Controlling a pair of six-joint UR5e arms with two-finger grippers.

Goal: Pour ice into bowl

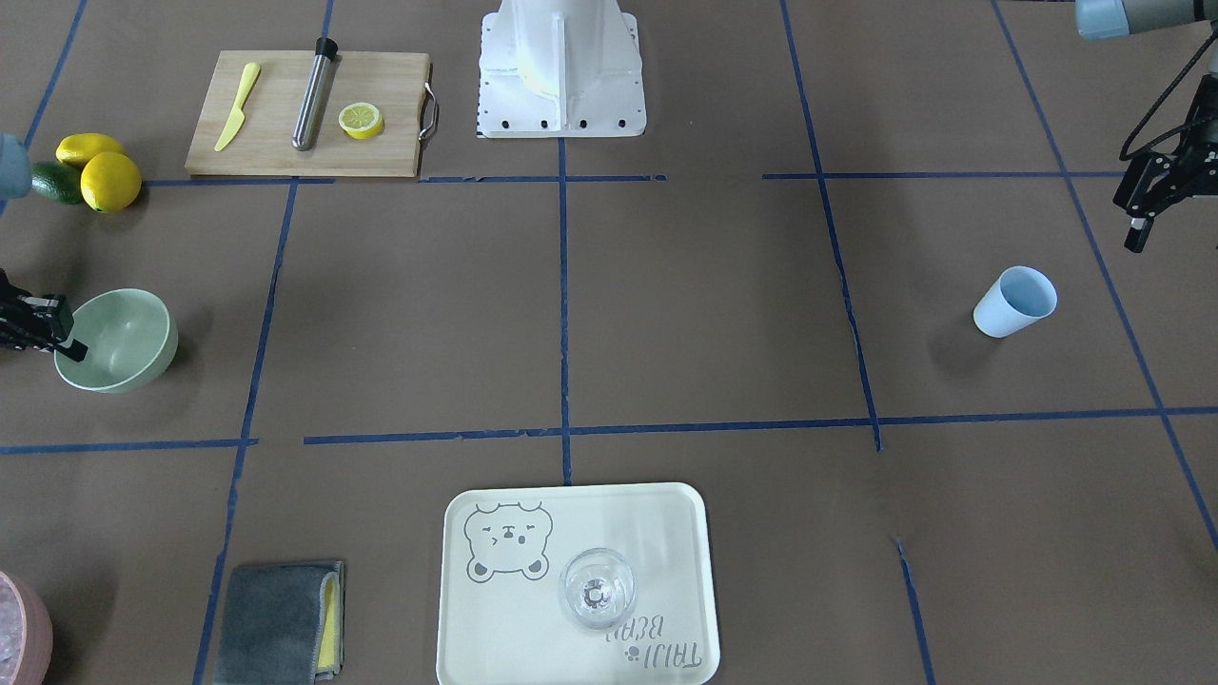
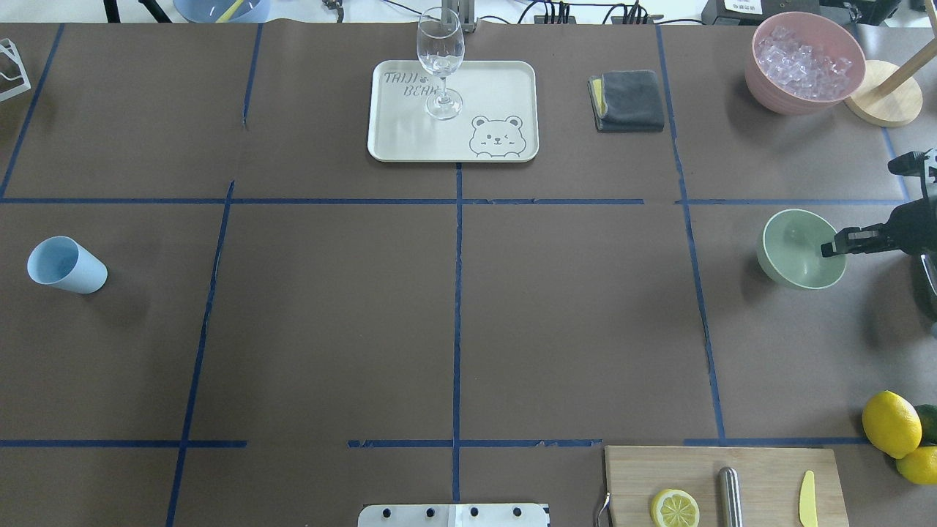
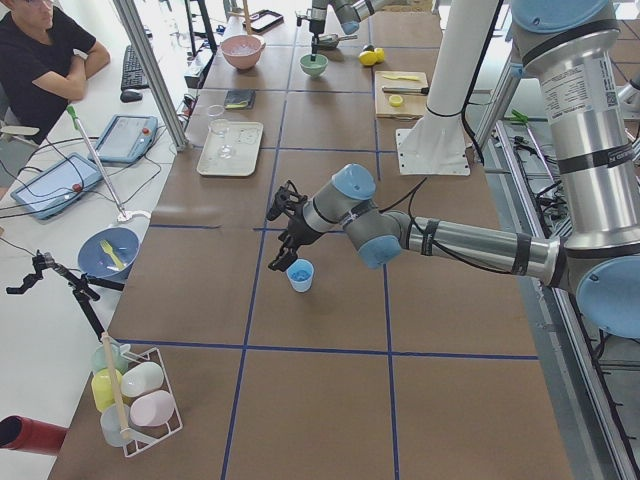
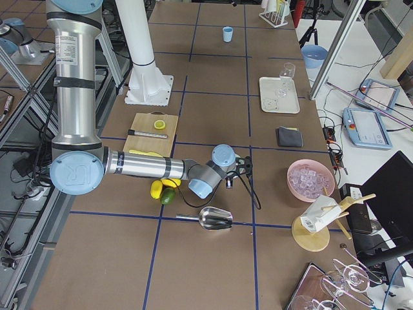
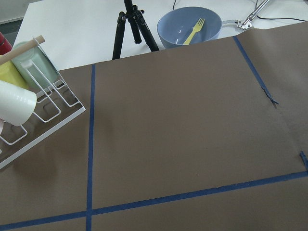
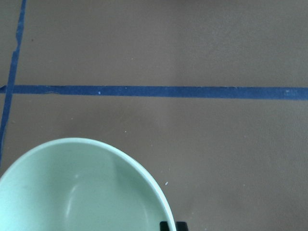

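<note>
The pale mint-green bowl (image 2: 794, 245) is at the table's right side and looks empty inside. It also shows in the front view (image 1: 119, 342) and fills the lower left of the right wrist view (image 6: 82, 192). My right gripper (image 2: 831, 249) (image 1: 68, 344) has its fingers closed over the bowl's rim. My left gripper (image 1: 1142, 214) hangs above and beside the upright blue cup (image 1: 1016, 300) (image 2: 66, 265). The left gripper is open. Clear ice cubes show in the top and right views.
A pink container of whitish ice (image 2: 805, 62) stands at the far right. A tray (image 2: 505, 88) bears a wine glass (image 2: 441, 62), with a grey cloth (image 2: 629, 101) beside it. The cutting board (image 2: 721, 483), lemons (image 2: 893, 424) and a metal scoop (image 4: 216, 219) are near the right arm.
</note>
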